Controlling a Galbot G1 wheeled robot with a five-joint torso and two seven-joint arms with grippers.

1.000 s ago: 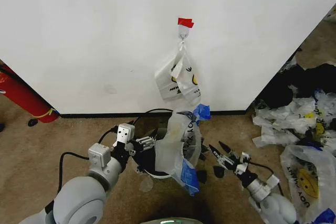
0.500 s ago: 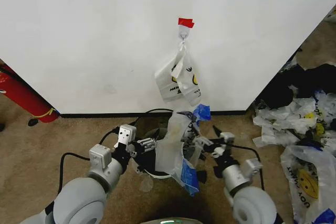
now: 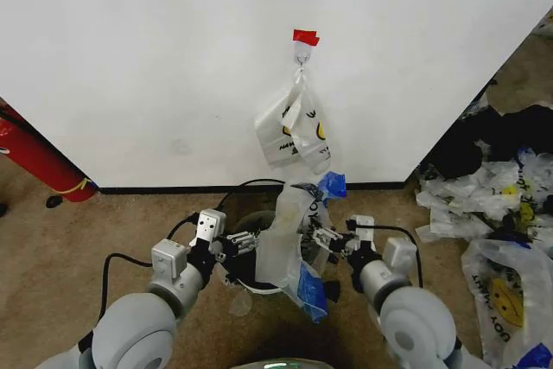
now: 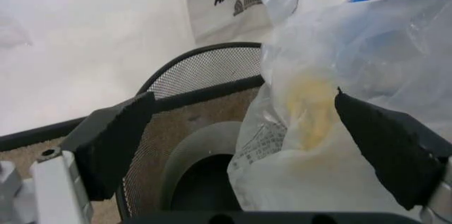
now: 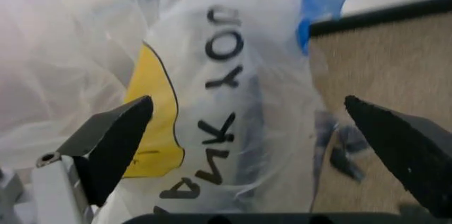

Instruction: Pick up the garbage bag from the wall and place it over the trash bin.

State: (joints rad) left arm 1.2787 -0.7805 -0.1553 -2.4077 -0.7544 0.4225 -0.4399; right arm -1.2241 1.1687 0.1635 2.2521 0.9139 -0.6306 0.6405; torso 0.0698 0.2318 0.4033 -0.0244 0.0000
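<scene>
White wall (image 3: pixel 155 66) rises behind the trash bin (image 3: pixel 244 252), where the garbage bag (image 3: pixel 298 244) sits bunched on its right rim. Left gripper (image 3: pixel 245 241) and right gripper (image 3: pixel 327 240) flank it, both spread wide. Flimsy, slippery film; probably best pinched at the blue handles.
</scene>
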